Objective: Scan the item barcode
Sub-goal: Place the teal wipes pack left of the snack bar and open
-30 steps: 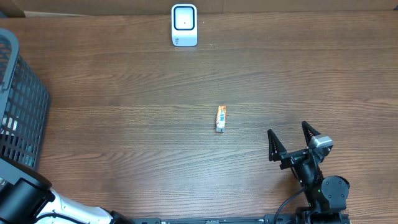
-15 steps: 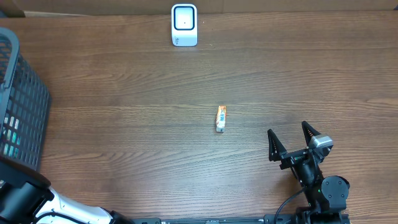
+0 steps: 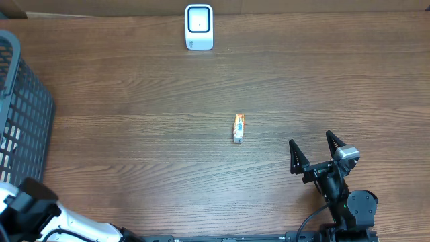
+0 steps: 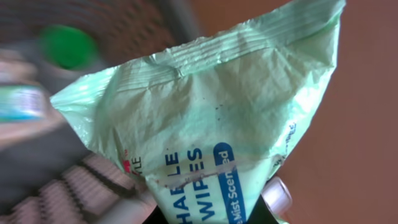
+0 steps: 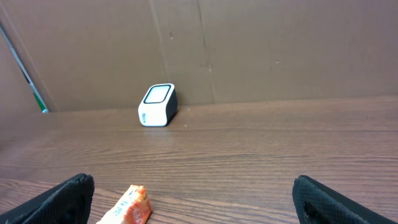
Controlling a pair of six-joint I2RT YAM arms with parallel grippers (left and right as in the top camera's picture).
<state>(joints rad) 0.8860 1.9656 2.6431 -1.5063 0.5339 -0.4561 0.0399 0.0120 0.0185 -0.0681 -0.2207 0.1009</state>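
Note:
A pale green pack of wipes [image 4: 205, 112] fills the left wrist view, and my left gripper [image 4: 211, 216] is shut on its lower end, with only dark bits of the fingers showing beside it. In the overhead view the left arm [image 3: 30, 212] sits at the bottom left corner beside the basket, and the pack itself is hidden there. The white scanner [image 3: 199, 27] [image 5: 157, 104] stands upright at the far edge of the table. My right gripper [image 3: 316, 153] [image 5: 199, 205] rests open near the front right, holding nothing.
A dark mesh basket [image 3: 27, 114] stands at the left edge; behind the pack it shows as a blur with a green cap [image 4: 67, 46]. A small orange packet [image 3: 238, 128] [image 5: 132, 206] lies mid-table, just ahead-left of the right gripper.
The left arm has risen a lot and turned at the bottom left corner, by the basket. The right arm, the orange packet and the scanner have not moved.

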